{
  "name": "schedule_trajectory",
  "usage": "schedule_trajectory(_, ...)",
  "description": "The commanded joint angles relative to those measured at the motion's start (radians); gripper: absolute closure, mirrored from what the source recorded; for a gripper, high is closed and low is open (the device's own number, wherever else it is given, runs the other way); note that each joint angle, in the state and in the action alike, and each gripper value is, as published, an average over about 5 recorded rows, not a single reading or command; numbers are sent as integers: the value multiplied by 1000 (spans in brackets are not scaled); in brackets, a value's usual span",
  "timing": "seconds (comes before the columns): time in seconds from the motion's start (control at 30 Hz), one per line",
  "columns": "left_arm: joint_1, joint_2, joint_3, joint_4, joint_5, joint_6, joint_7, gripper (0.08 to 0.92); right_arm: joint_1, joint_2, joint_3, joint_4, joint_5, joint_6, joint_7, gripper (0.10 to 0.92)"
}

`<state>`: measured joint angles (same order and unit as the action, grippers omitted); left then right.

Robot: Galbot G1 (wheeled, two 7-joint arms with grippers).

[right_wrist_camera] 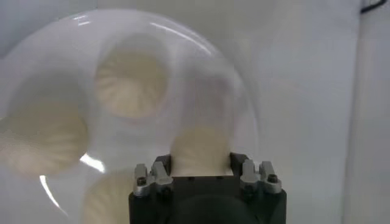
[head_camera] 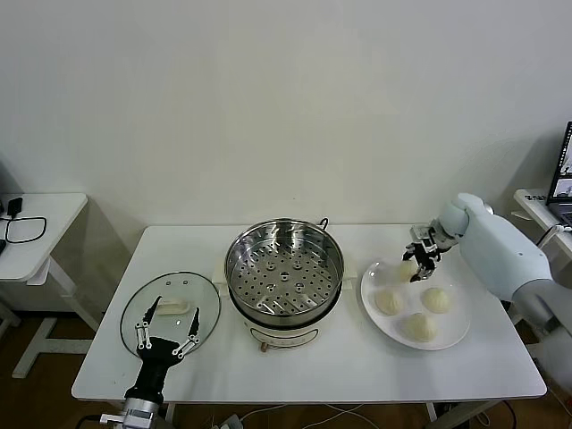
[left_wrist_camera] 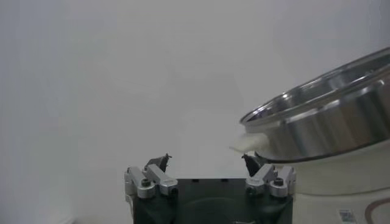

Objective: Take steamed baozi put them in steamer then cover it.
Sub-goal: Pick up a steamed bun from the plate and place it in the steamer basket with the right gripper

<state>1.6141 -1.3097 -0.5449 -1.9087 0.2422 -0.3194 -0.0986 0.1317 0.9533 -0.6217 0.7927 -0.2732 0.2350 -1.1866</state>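
Note:
My right gripper is down at the far left part of the white plate, shut on a cream-white baozi. In the right wrist view that baozi fills the gap of the right gripper, with a jaw against each side. Three more baozi lie on the plate. The shiny steamer stands mid-table on its white base, with nothing in its basket. The glass cover lies flat to its left. My left gripper hovers open over the cover's near edge.
The steamer's white base sits between cover and plate. A small white side table with a black cable stands far left. A laptop is at the far right edge. In the left wrist view the steamer's rim is close by.

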Motion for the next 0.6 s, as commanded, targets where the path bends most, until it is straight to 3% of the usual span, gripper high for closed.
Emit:
schedule_trajectory(0.03,-1,1,2,0,1,2,0,177,269,17,-214,284,166,211,-12,372)
schedule_trajectory(0.27,3,6,2,-3,0,-2,-2,177,374,174,-317,379,146,360,-2,379)
schedule_trajectory(0.6,5,7,-4,-7,-4,-7,-4,177,262,345,-330,351,-112,508,15,390)
